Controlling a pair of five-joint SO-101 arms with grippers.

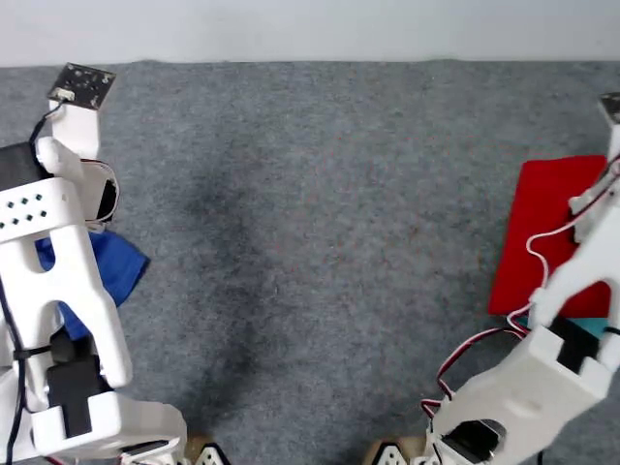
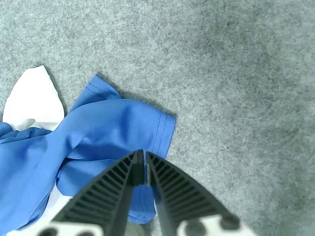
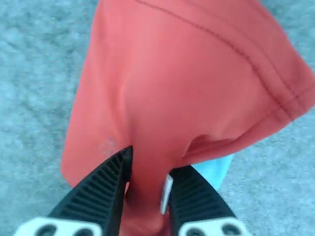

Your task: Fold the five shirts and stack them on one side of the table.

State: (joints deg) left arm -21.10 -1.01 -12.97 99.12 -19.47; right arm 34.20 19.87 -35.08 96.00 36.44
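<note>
A crumpled blue shirt [image 2: 103, 132] lies at the table's left side, partly under my left arm [image 1: 58, 291] in the high view, where the blue shirt [image 1: 116, 266] pokes out beside it. My left gripper [image 2: 144, 156] is shut, its tips above the blue cloth near a sleeve hem. A white shirt [image 2: 34, 98] lies under the blue one. At the right edge, a red shirt [image 1: 547, 223] hangs from my right gripper. My right gripper [image 3: 152, 162] is shut on a raised fold of the red shirt [image 3: 187, 83]. A light blue shirt [image 3: 211, 169] peeks from beneath it.
The grey felt table top [image 1: 320, 242] stretches wide and bare between the two arms. The left arm has dark parts and white ones. The right arm [image 1: 562, 349] crosses the red shirt's near corner.
</note>
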